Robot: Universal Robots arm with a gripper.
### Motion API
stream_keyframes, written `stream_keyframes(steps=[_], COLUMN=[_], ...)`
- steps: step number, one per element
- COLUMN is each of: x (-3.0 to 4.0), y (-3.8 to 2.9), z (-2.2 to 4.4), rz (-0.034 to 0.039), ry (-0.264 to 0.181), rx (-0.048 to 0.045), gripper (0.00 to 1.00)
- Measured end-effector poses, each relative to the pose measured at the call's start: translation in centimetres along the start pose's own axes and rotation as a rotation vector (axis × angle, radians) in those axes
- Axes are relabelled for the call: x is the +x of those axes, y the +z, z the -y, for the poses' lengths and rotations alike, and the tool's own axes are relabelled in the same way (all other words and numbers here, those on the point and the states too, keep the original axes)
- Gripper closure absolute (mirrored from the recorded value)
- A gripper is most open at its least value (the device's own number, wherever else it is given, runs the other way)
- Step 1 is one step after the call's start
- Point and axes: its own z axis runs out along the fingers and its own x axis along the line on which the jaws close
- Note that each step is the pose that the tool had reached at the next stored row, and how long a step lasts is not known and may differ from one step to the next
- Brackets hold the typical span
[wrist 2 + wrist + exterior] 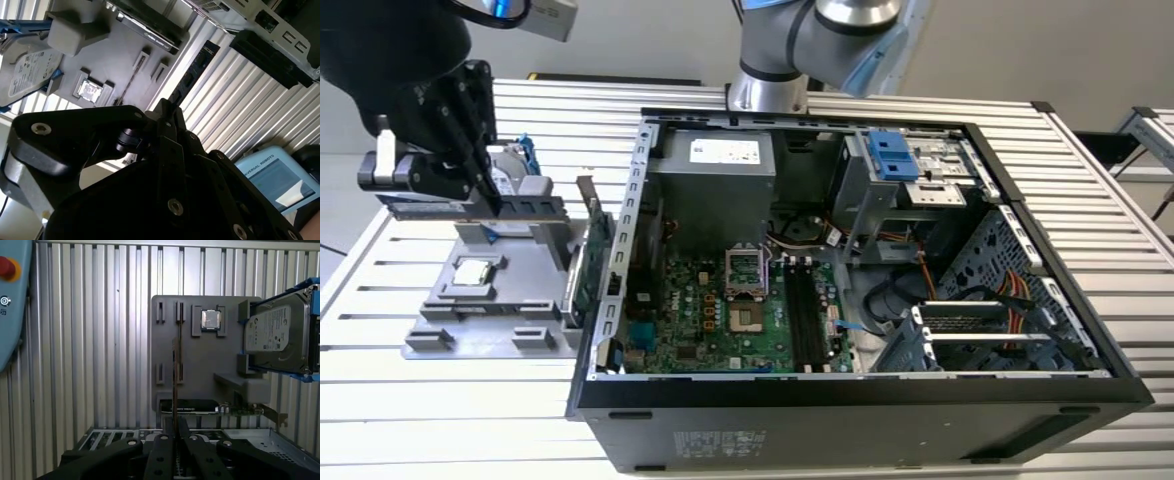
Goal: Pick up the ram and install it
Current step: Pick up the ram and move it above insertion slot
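The ram [175, 380] is pinched between the gripper [175, 432] fingers, which are closed onto the middle of its length. In the first wrist view it shows edge-on as a thin dark line running up from the fingertips across the grey holder [200, 370]. In the second wrist view the ram [192, 72] juts out from the gripper [167, 107] as a long dark stick, seen against the ribbed table [240, 105] beside the holder's narrow slots (whether it touches the holder anywhere, I cannot tell).

On the holder sit a square processor chip [210, 319] and a silver hard drive [272, 337] with blue clips, and an expansion card [200, 407] stands along the edge nearest the computer case.

In the exterior view the gripper [491, 200] hangs over the holder, on the exterior view's left of the open computer case [854, 405], whose motherboard [707, 320] lies exposed. A light-blue pendant [12, 300] with a red button rests on the table.
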Motion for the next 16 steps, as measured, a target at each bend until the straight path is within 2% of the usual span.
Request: stream_keyframes(steps=[16], x=[-0.02], y=[0.0], z=[2.24], rz=[0.0], ry=[0.002], rx=[-0.0004], gripper=[1.0])
